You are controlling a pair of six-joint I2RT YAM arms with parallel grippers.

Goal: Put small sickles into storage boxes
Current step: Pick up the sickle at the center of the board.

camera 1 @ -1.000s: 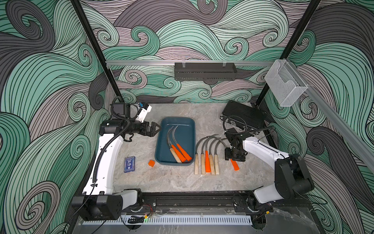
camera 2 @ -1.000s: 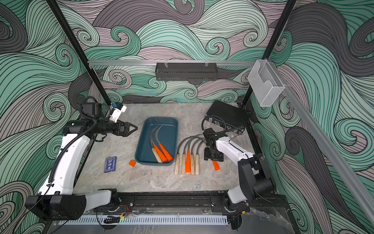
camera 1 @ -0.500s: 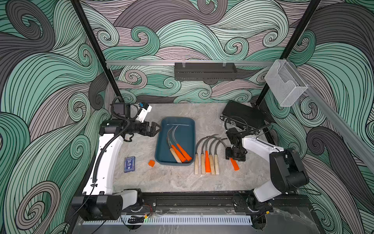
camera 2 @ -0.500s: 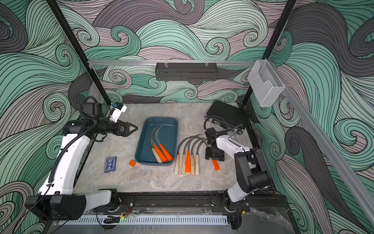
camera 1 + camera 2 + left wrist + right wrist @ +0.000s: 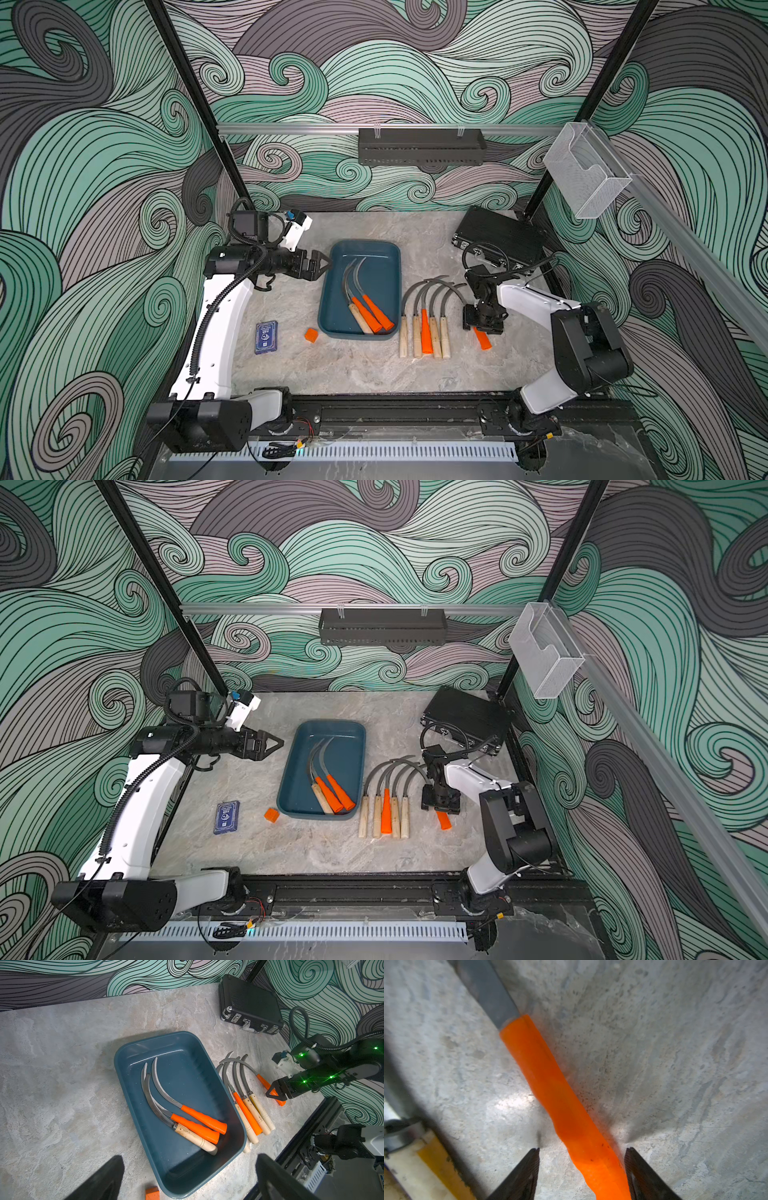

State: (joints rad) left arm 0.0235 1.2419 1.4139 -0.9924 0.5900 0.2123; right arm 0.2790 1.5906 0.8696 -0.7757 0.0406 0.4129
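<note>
The storage box is a dark teal tray (image 5: 382, 270) (image 5: 347, 746) (image 5: 187, 1068) holding three small sickles (image 5: 365, 307) (image 5: 197, 1126), two orange-handled and one wooden. Several more sickles (image 5: 426, 332) (image 5: 386, 812) lie side by side on the table just right of it. One orange-handled sickle (image 5: 483, 338) (image 5: 550, 1084) lies apart, further right. My right gripper (image 5: 482, 326) (image 5: 582, 1150) is down over its handle, open, a finger on each side. My left gripper (image 5: 322, 266) (image 5: 189, 1167) hangs open and empty beside the tray's far left corner.
A black latch case (image 5: 498, 241) stands at the back right, close behind the right arm. A small orange cube (image 5: 311, 335) and a blue card box (image 5: 266, 336) lie left of the tray. On the walls hang a clear bin (image 5: 582, 174) and a black rack (image 5: 419, 145).
The right arm's elbow has swung a little inward while its gripper stays over the orange handle. The left arm and the sickles have not moved.
</note>
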